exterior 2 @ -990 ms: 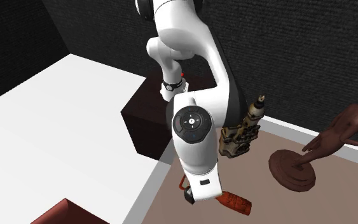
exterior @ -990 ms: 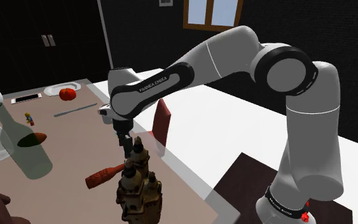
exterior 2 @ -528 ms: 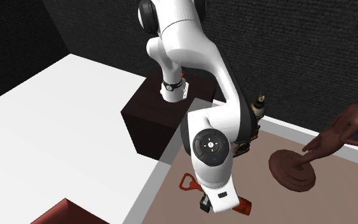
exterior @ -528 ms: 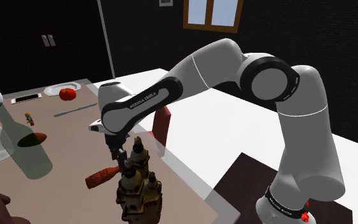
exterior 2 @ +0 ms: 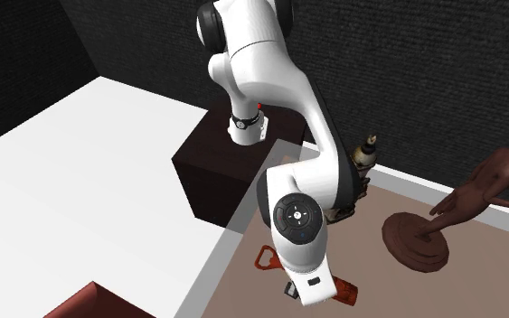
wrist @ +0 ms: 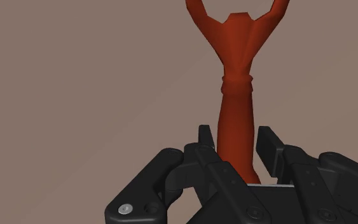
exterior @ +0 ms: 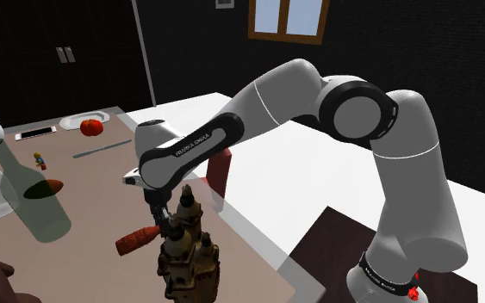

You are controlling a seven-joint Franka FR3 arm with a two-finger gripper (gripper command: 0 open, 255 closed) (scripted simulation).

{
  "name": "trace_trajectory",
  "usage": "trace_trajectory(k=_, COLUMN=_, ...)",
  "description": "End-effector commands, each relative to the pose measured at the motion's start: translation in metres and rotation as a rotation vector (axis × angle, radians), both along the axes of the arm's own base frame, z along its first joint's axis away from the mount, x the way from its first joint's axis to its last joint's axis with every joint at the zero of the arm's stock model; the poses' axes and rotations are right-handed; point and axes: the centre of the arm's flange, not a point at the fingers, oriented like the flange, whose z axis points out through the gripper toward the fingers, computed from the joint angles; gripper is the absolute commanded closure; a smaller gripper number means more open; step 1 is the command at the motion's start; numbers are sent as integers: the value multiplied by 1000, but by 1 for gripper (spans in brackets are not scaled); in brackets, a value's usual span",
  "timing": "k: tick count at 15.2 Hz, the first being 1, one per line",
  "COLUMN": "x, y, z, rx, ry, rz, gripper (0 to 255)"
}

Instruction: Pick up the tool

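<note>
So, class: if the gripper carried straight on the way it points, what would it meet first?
Most likely the red tool, whose handle lies between the gripper's open fingers, then the brown table under it; how near is unclear.

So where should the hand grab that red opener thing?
Grab the red opener by its straight, narrow handle, coming down from above, because it lies flat on the table. The forked end spreads wide and is harder to pinch. The hand is lined up over that handle.
</note>
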Motion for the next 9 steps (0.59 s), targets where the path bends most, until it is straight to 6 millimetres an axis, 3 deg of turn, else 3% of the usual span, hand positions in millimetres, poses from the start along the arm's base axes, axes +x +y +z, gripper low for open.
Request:
trace_trajectory(k=1, x=0, y=0, z=0, rx=0, ry=0, rz=0, gripper=255)
trace_trajectory(k=7, x=0, y=0, z=0, rx=0, ry=0, rz=0, gripper=255)
trace_trajectory(k=9, x=0, y=0, z=10, rx=0, ry=0, rz=0, gripper=255)
